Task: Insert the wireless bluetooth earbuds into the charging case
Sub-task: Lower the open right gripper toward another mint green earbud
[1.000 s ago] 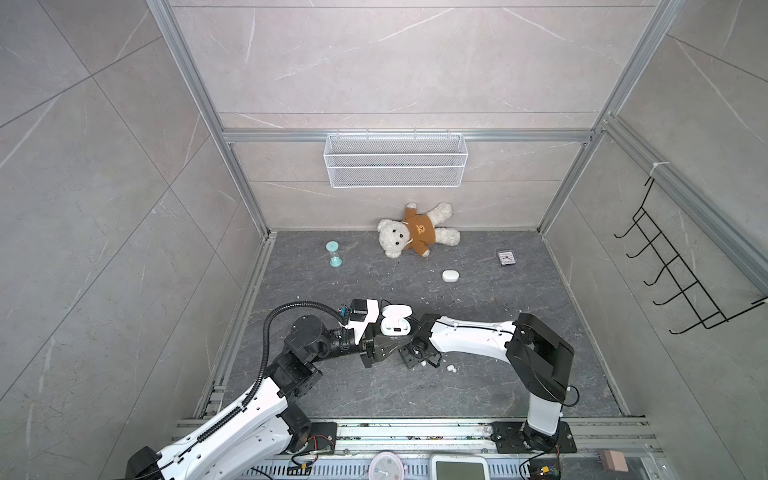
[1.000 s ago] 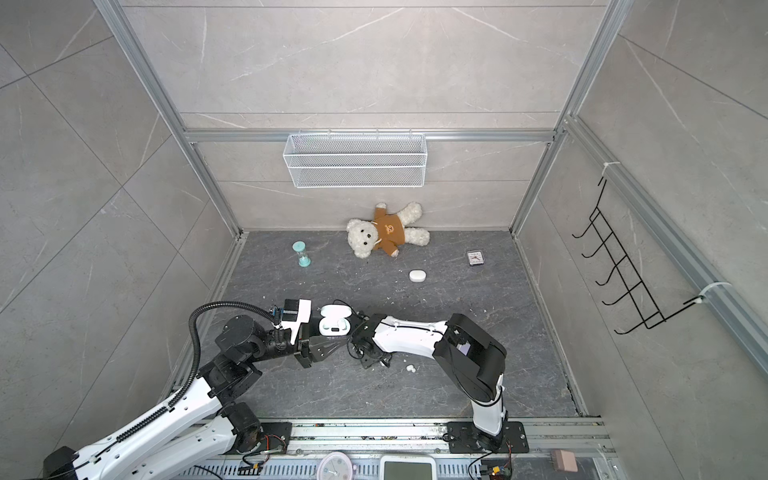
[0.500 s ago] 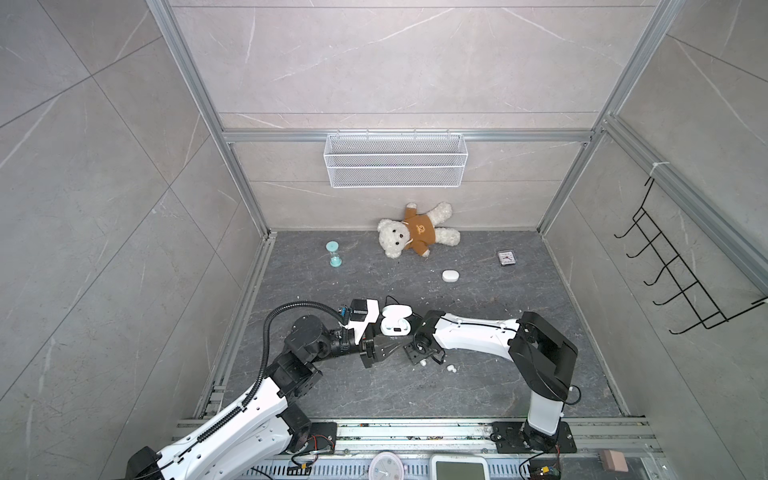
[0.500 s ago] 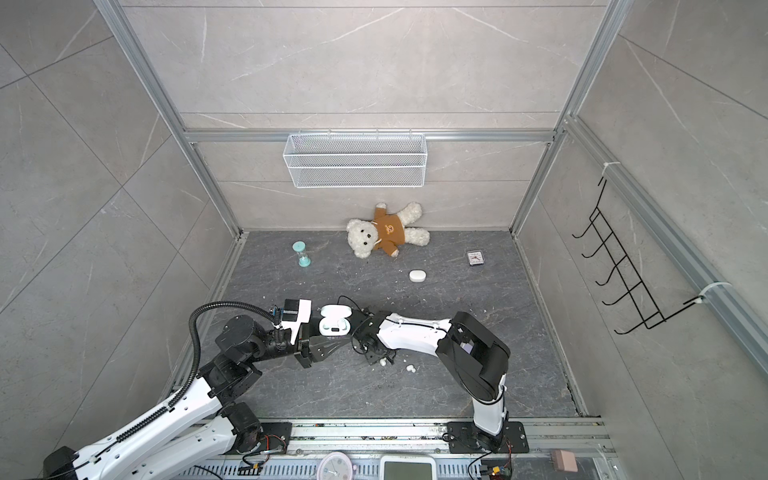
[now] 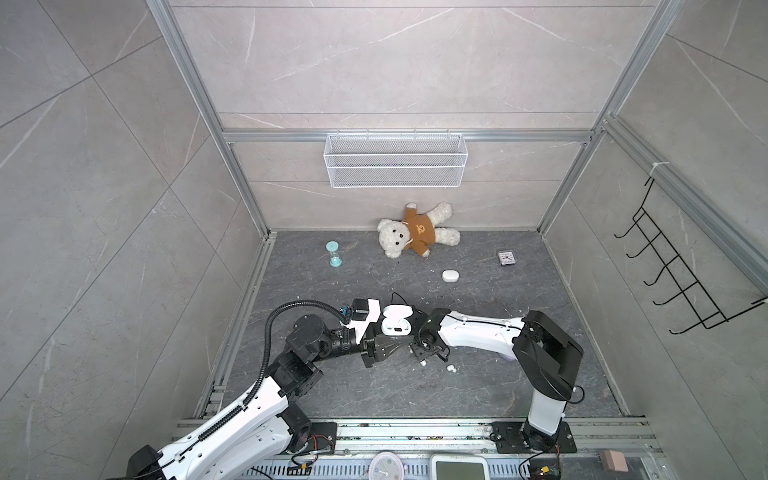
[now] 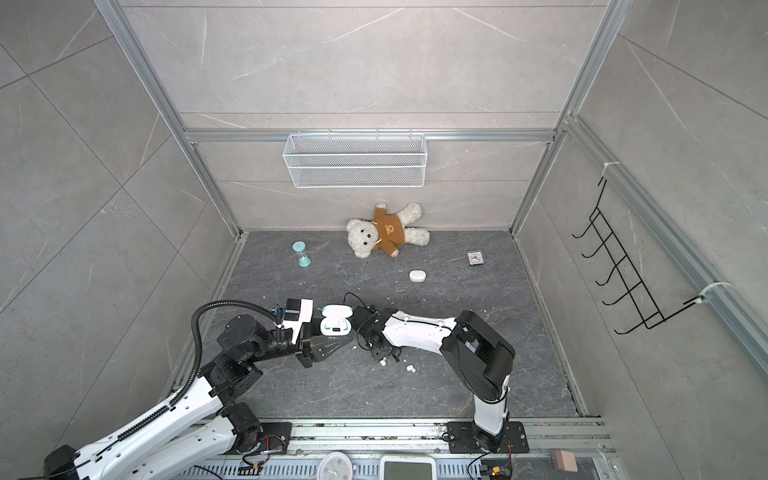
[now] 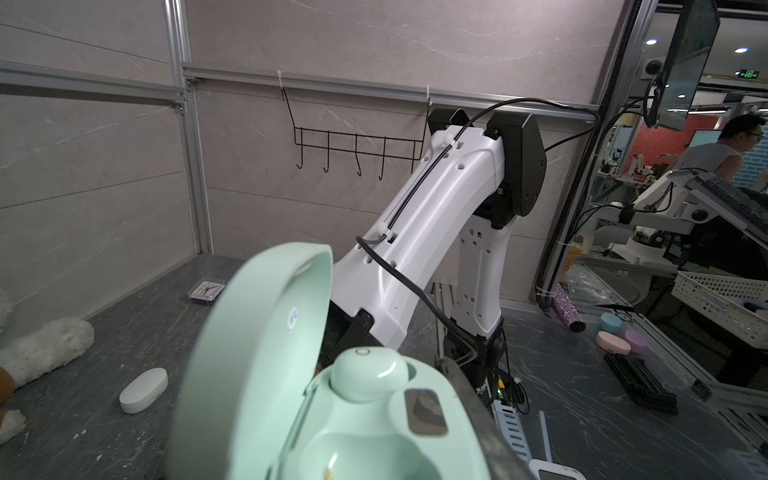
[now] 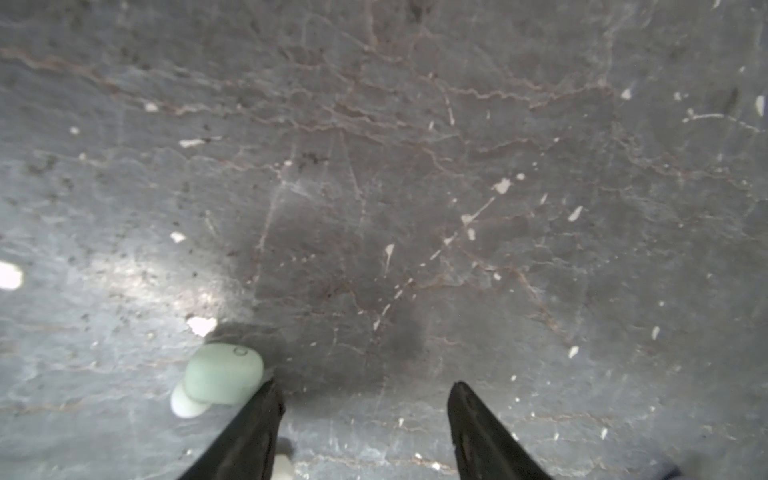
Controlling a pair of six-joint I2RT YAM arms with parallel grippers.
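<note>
right arm: forearm (image 5: 478, 330) sits slightly further toward the back of the surface (image 5: 374, 395) than a second ago; elbow (image 5: 544, 353) slightly further out to the right.
timing: that shift went on through the whole second, at least half of it in the last half second.
right end effector (image 5: 428, 353): moved a touch right, away from the open charging case (image 5: 397, 322).
small pale piece (image 5: 424, 362): now lies in the clear at the front of the right end effector. A second ago a similar piece showed a bit further right. Cannot tell whether it is the same one, or whether it was pushed.
</note>
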